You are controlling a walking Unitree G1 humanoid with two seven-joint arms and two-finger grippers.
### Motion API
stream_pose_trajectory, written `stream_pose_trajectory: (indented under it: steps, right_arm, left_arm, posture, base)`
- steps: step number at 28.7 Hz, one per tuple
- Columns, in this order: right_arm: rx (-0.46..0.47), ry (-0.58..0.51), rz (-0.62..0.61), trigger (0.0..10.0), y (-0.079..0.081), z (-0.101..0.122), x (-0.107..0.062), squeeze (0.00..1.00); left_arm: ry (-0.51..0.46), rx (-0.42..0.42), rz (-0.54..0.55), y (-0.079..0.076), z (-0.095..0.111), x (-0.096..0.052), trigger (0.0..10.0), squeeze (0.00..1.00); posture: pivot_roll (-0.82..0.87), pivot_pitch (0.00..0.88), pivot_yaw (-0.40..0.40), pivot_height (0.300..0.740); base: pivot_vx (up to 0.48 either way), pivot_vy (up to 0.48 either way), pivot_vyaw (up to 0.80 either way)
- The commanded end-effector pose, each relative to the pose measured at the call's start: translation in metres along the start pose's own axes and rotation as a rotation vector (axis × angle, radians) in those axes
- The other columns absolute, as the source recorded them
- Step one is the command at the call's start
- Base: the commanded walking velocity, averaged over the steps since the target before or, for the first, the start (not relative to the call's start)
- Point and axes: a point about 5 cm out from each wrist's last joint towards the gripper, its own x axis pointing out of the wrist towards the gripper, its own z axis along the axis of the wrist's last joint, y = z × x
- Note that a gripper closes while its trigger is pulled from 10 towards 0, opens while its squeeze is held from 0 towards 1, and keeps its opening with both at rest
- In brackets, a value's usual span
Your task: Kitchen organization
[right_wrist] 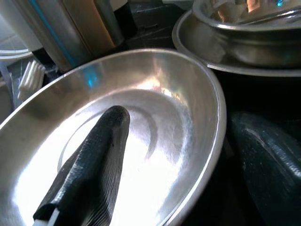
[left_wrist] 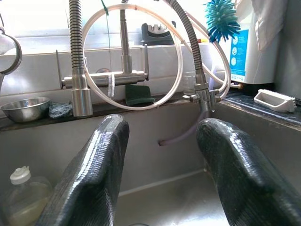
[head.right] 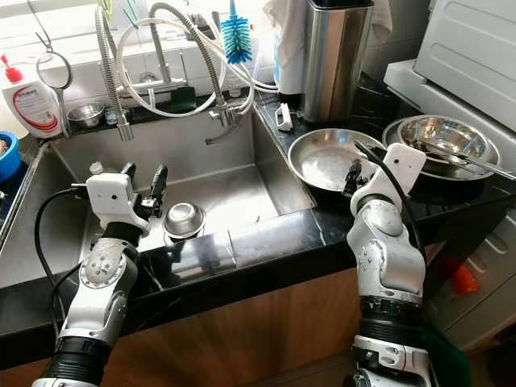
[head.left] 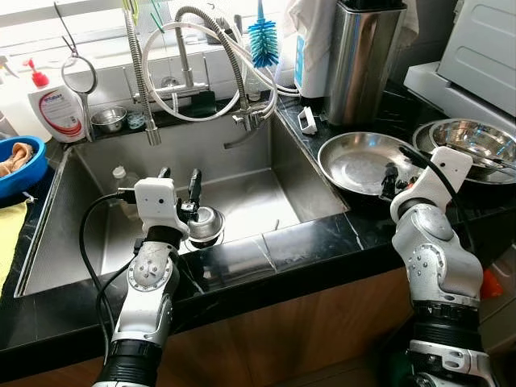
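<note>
Reaching over the black counter's (head.left: 306, 242) front edge, the left gripper (head.left: 179, 181) hangs above the sink (head.left: 242, 201) with its two fingers spread apart and nothing between them. Just beside it, on the sink floor near the front wall, sits a small steel cup (head.left: 205, 223), upside down, not touched by the fingers. To the right, the right gripper (right_wrist: 174, 155) is at the near rim of the steel pan (head.left: 363, 161) on the counter; its fingers are parted, one inside over the pan's bottom, the other outside the rim, so they straddle the rim, though whether they press it cannot be told. Just right of the pan, a steel bowl (head.left: 472, 145) rests on a plate with utensils lying in it. A plastic bottle (left_wrist: 21, 200) stands in the sink's far left corner. Behind the sink are the coiled faucets (head.left: 193, 56), a small bowl (head.left: 109, 118) on the ledge, a soap bottle (head.left: 56, 109), a blue brush (head.left: 263, 40) and a tall steel canister (head.left: 363, 60). A blue bowl (head.left: 20, 165) sits at far left.
</note>
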Motion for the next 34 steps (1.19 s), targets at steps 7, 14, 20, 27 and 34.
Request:
stream_pose_trajectory:
  steps: [7,14,20,27,34]
  right_arm:
    - [0.081,0.052,-0.004,0.0,0.004,-0.004,0.002,0.0]
    - [0.106,0.063,-0.009,0.0,0.004,-0.006,0.001,0.0]
    - [0.12,0.06,0.006,0.0,0.007,-0.005,0.001,0.0]
    - [0.138,0.059,0.024,0.0,0.012,-0.005,0.0,0.0]
    - [0.22,-0.017,0.152,0.0,0.029,0.007,-0.004,0.0]
  left_arm:
    - [-0.005,0.028,-0.004,0.003,0.002,-0.001,10.0,0.0]
    - [-0.005,0.029,-0.008,0.003,0.002,-0.001,10.0,0.0]
    - [-0.005,0.03,-0.011,0.002,0.002,0.0,10.0,0.0]
    - [-0.007,0.024,-0.017,-0.001,0.002,0.0,10.0,0.0]
    - [-0.007,0.027,-0.011,-0.001,0.002,-0.001,10.0,0.0]
  posture:
    - [-0.16,0.0,0.068,0.74]
    - [-0.16,0.0,0.073,0.74]
    - [-0.16,0.0,0.073,0.74]
    - [-0.16,0.0,0.074,0.74]
    - [-0.16,0.0,0.075,0.74]
  base:
    - [0.0,0.0,0.0]
    - [0.0,0.0,0.0]
    - [0.0,0.0,0.0]
    - [0.0,0.0,0.0]
    - [0.0,0.0,0.0]
